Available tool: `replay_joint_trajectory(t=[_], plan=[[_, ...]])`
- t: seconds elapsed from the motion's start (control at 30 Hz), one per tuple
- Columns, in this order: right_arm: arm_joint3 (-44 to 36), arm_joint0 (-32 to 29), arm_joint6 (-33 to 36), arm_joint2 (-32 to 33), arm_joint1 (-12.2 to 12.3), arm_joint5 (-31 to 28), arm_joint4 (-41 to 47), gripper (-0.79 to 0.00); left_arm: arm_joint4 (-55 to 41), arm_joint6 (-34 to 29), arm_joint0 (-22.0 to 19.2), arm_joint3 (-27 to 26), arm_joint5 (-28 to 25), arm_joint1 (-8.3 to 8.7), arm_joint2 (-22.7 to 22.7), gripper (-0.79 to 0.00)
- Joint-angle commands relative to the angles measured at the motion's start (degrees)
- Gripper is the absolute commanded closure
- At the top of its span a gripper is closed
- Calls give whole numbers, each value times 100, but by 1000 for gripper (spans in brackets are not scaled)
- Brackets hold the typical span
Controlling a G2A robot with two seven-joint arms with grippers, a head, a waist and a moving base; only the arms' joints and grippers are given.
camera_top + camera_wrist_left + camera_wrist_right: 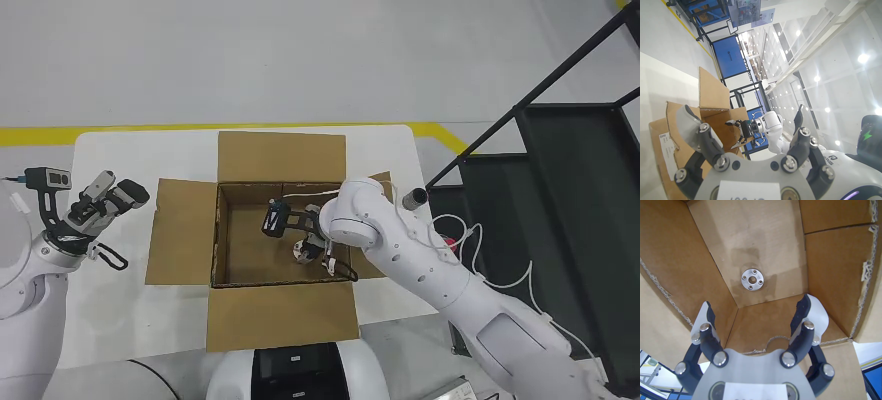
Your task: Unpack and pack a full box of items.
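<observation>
Though a label (665,144) was seen on the box (714,96), its print was unreadable. Right gripper (755,303) was held spread, flange (752,279) beyond its fingertips untouched; left gripper (743,108) spread, empty.

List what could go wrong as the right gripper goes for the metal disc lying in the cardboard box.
1. The metal disc lies flat on the floor of the box; the open right gripper may scrape cardboard or slide off its low edge.
2. That gripper is down past the rim, so its wrist could snag a wall or flap.
3. The left gripper is off to the side, so nothing steadies the box.
</observation>
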Motion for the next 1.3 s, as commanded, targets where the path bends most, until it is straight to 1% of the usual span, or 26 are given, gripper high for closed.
replay_joint_trajectory(t=[0.0,0.87,0.97,1.1,1.27], plan=[[0,0,0,0,0,0,0,-785,0,1,0,0,0,0,0,-785],[0,0,0,0,0,0,0,-785,0,1,0,0,0,0,0,-785],[204,-43,-57,-61,-8,31,-1,-785,0,1,0,0,0,0,0,-785],[557,3,-244,-228,-50,-96,43,-785,0,1,0,0,0,0,0,-785],[1025,211,-555,-588,-165,-330,-97,-785,0,1,0,0,0,0,0,-785]])
